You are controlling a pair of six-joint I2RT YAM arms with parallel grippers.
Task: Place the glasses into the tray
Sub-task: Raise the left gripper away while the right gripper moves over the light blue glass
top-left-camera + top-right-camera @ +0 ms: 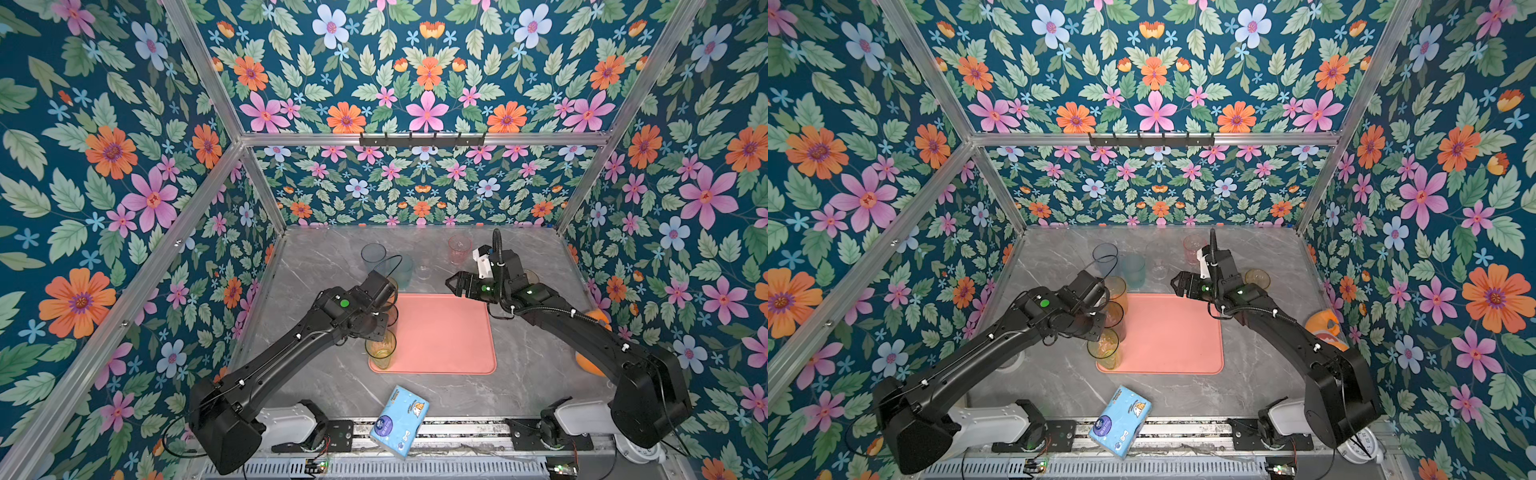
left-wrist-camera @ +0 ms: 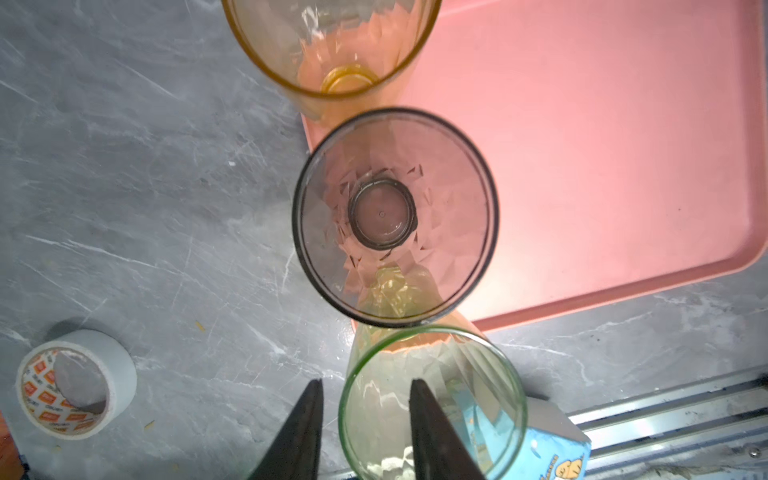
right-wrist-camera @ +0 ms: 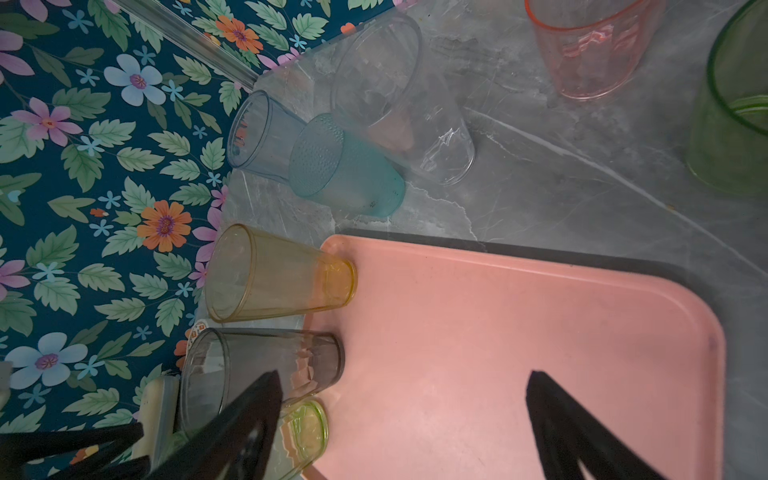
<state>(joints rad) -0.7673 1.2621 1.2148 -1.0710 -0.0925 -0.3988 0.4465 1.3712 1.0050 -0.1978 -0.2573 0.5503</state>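
Left wrist: 3 glasses (image 2: 395, 216) (upright) stand on tray (image 2: 602, 145) edge.

Shot in both top views from high over the front rail (image 1: 457, 434), tilted down across the whole table (image 1: 536, 365); at each wrist from close above, near-vertical left, slanted right, sharing tray (image 2: 602, 145) and grey tumbler (image 2: 395, 216).

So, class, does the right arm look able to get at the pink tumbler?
Probably yes: the pink tumbler stands upright on bare table just beyond the open right end effector, with nothing between them.
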